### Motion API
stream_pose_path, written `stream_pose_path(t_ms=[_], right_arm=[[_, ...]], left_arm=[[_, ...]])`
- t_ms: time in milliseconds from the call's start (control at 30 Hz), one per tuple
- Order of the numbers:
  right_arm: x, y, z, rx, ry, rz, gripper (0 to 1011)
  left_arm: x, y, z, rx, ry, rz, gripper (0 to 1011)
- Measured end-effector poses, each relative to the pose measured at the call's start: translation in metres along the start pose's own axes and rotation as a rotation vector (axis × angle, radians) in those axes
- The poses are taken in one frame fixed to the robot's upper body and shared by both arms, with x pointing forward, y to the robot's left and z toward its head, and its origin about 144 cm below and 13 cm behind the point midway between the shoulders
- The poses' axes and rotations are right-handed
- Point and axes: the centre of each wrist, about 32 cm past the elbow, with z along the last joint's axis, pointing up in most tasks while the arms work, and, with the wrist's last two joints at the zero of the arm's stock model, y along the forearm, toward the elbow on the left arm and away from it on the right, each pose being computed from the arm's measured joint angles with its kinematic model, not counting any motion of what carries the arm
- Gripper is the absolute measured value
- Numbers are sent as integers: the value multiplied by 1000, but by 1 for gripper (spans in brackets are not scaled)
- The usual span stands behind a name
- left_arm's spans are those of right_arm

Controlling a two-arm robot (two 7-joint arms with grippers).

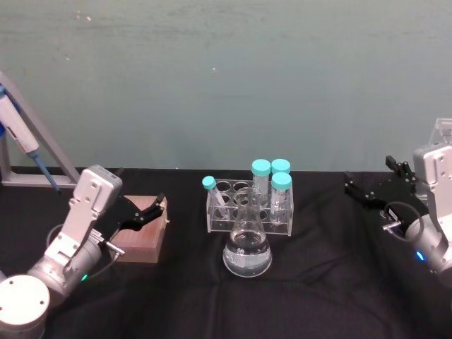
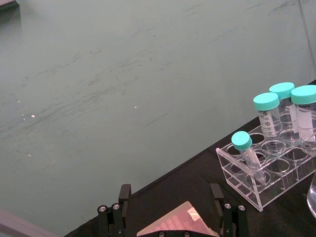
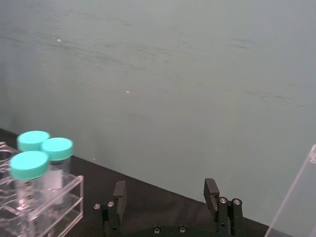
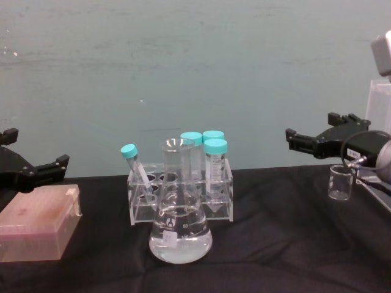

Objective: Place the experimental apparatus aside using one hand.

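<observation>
The experimental apparatus stands mid-table. A conical flask point(image 1: 247, 246) point(image 4: 180, 229) with clear liquid sits in front of a clear tube rack point(image 1: 226, 220) point(image 4: 142, 210) point(image 2: 256, 182) holding teal-capped tubes point(image 1: 271, 171) point(image 3: 37, 150). Far right, a small glass beaker point(image 4: 340, 182) sits beside a clear acrylic stand point(image 1: 443, 133) point(image 4: 380, 96). My left gripper point(image 1: 161, 210) point(image 2: 170, 197) hangs open over a pink box, left of the rack. On the right my right gripper point(image 1: 369, 173) point(image 3: 165, 190) point(image 4: 310, 127) is open and empty, above and just left of the beaker.
The pink box point(image 1: 141, 236) point(image 4: 36, 229) lies on the black cloth at the left. A blue-and-white pipette point(image 1: 18, 131) hangs on a grey frame at the far left. A teal wall closes off the back. Open cloth lies between the rack and the beaker.
</observation>
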Motion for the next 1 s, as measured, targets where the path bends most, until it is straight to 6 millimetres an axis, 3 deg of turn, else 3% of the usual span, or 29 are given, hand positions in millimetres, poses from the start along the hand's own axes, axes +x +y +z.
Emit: stream_pose_path(t_ms=[1000], right_arm=[[9, -29, -1, -4, 10, 295, 1000]], left_arm=[[0, 0, 0, 0, 0, 0, 1000]])
